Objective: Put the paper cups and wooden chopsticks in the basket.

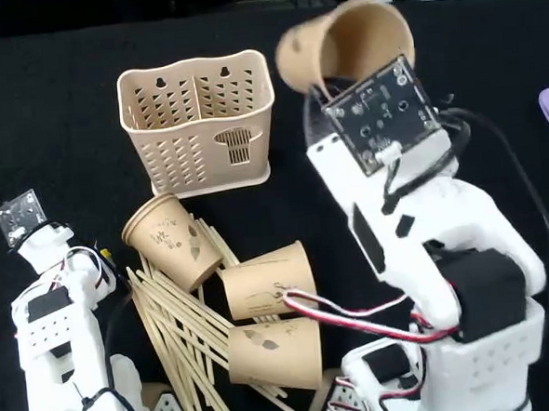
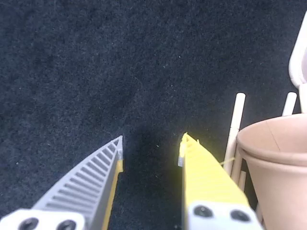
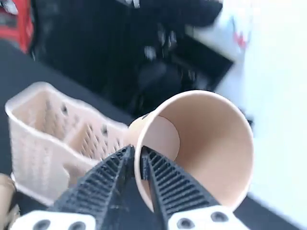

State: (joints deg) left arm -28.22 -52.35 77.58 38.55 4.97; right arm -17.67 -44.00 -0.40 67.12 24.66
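Now the right gripper (image 3: 136,152) is clamped on the rim of a paper cup (image 1: 344,41), with one finger inside the wall and the other outside. It holds the cup tilted and lifted off the table, its open mouth turned back toward the gripper. The cup is just beside the basket (image 1: 198,122), on the side away from the left arm. The basket stands upright on the black table (image 1: 53,98). Three more cups (image 1: 268,280) lie on their sides in front of the basket, close together, resting on and against a loose pile of wooden chopsticks (image 1: 175,328). The left gripper (image 2: 151,146) hangs low over the dark cloth with its jaws apart. A few chopstick tips and the rim of one lying cup are just beside it.
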